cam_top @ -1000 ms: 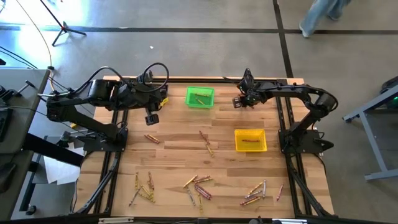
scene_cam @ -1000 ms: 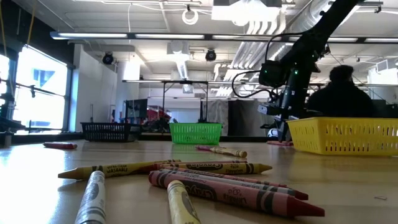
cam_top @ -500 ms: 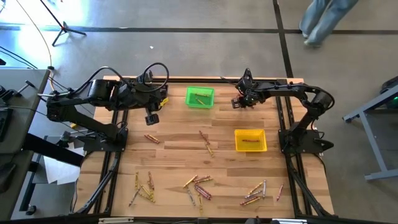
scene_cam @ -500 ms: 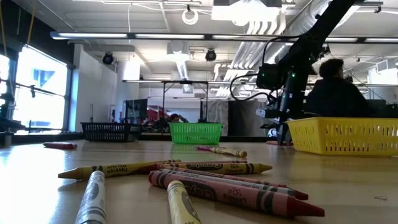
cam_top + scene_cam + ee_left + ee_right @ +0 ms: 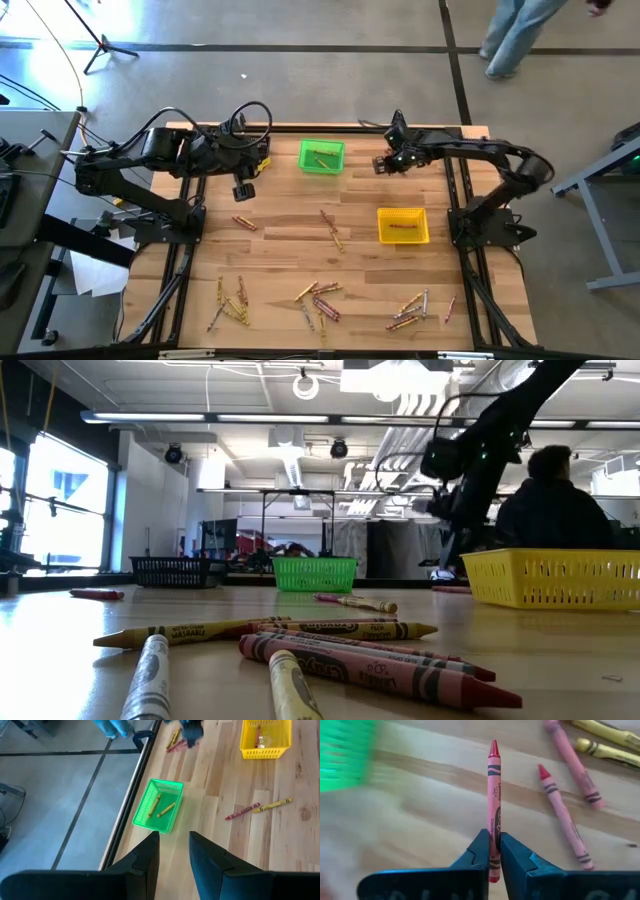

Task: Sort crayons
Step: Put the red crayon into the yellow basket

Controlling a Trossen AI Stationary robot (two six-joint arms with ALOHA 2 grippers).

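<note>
Red crayon [image 5: 493, 805] is sitting pinched between the right gripper [image 5: 493, 851] jaws, tip pointing to 12 o'clock; left gripper [image 5: 173, 851] jaws are standing apart, holding nothing.

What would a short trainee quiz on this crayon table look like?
1. True or false: the right gripper is shut on a red crayon.
2. Which bin holds two yellow crayons: A green bin, B yellow bin, C neither?
3. Fill in: the left gripper's jaws stand ____ with nothing between them.

Key: 1 true; 2 A; 3 open.
</note>
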